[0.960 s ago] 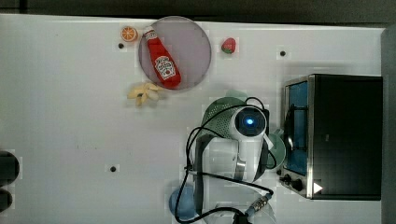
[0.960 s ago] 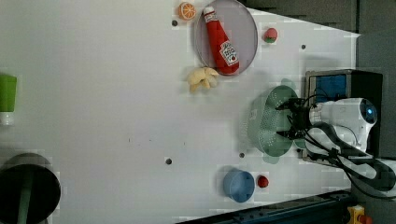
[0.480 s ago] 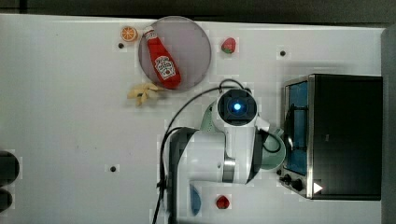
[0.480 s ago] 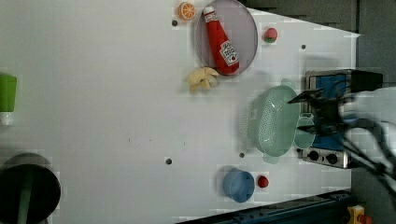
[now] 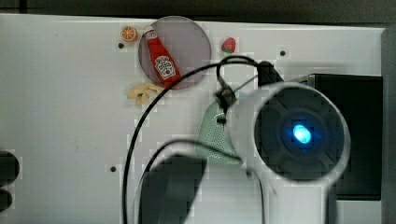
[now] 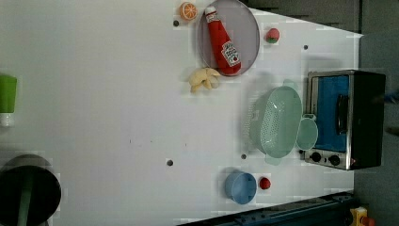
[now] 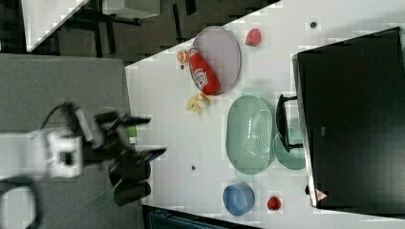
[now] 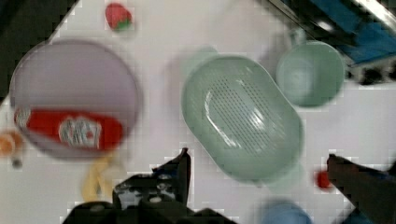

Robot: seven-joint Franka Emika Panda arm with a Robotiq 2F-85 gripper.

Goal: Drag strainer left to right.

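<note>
The strainer [image 6: 275, 121] is a pale mint-green oval colander with a dotted bottom. It lies on the white table beside the round mint-green mug [image 6: 308, 134], just in front of the toaster oven [image 6: 346, 117]. In the right view my gripper [image 7: 148, 137] hangs high above the table, far from the strainer [image 7: 249, 134], open and holding nothing. The wrist view looks down on the strainer [image 8: 240, 116] from well above, with the gripper [image 8: 261, 168] open and both dark fingertips [image 8: 182, 163] apart from it. In the top view my arm [image 5: 299, 135] covers most of the strainer [image 5: 212, 135].
A grey plate [image 6: 244, 23] carries a ketchup bottle [image 6: 223, 42]. Near it lie a banana piece [image 6: 203, 78], an orange slice [image 6: 188, 10] and a strawberry [image 6: 272, 35]. A blue bowl [image 6: 240, 187] and a small red ball [image 6: 265, 183] sit by the table's edge.
The arm has lifted off the strainer's rim and risen high toward the top camera. The strainer has stayed in place beside the mug.
</note>
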